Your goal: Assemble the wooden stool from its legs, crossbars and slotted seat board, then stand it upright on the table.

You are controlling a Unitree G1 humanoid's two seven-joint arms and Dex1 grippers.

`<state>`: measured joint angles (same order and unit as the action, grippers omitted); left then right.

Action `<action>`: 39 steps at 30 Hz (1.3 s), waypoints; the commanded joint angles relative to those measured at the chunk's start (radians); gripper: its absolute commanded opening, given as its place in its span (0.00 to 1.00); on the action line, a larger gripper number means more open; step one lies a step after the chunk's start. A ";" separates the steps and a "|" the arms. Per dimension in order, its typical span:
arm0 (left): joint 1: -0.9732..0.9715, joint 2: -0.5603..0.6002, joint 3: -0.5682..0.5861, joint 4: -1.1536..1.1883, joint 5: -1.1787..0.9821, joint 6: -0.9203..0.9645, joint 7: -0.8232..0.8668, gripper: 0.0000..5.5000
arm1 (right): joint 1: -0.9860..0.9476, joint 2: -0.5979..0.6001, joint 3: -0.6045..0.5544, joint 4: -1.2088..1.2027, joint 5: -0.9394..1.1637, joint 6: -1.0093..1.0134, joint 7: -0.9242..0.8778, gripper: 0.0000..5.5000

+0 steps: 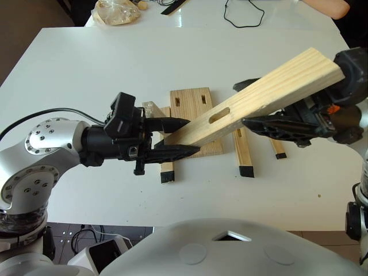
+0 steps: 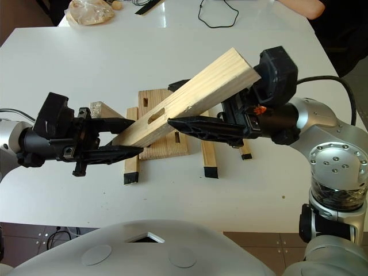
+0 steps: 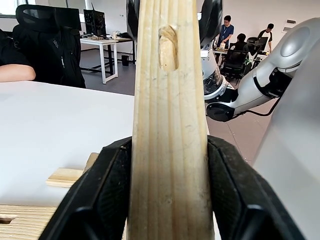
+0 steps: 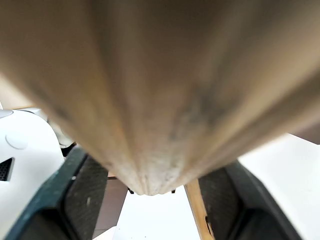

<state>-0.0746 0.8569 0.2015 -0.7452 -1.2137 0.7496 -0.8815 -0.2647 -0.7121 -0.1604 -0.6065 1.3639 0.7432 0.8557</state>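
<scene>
- Hanging slantwise above the white table (image 1: 86, 75), a long pale slotted pine plank (image 1: 270, 95) is held.
- Its lower end is clamped by the left gripper (image 1: 192, 136), jaws closed on it; the right gripper (image 1: 240, 104) is closed on it farther up.
- One leg is already joined to the seat board: a short four-slot pine board (image 1: 191, 108) and black-tipped wooden sticks (image 1: 244, 152) lie flat beneath.

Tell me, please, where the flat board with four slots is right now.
The four-slot board lies flat at mid-table in the left eye view, beneath the long plank held above it by the left gripper and right gripper.
</scene>
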 commanded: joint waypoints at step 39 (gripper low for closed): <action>0.275 0.067 0.062 -0.145 0.150 -0.073 -0.026 0.92 | 0.086 -0.251 -0.032 0.267 -0.496 -0.180 0.387 0.37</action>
<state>0.1503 0.8824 0.2987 -0.8777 -1.1808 0.7087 -0.8476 -0.1670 -0.9820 -0.2158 -0.3381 0.9056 0.5961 1.2335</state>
